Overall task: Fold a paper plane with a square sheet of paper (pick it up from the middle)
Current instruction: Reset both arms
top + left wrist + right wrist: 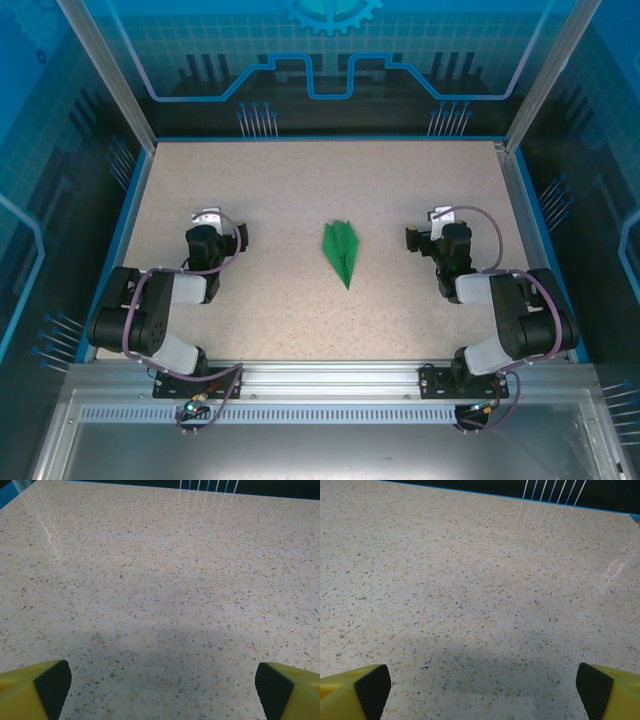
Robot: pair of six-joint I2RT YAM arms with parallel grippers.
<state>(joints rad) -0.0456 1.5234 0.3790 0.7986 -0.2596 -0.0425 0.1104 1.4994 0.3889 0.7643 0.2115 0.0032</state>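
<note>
Your left fingers stand wide apart over bare speckled worktop, holding nothing. Your right fingers gape just the same. From above, you see the paper plane lying flat mid-worktop, tip toward the near edge, touched by neither pair.

You have a speckled beige stone-look tabletop edged in blue. At its middle, a bright green paper plane lies flat, its narrow tip toward the near edge.

Paper plane lies centred on table.
</note>
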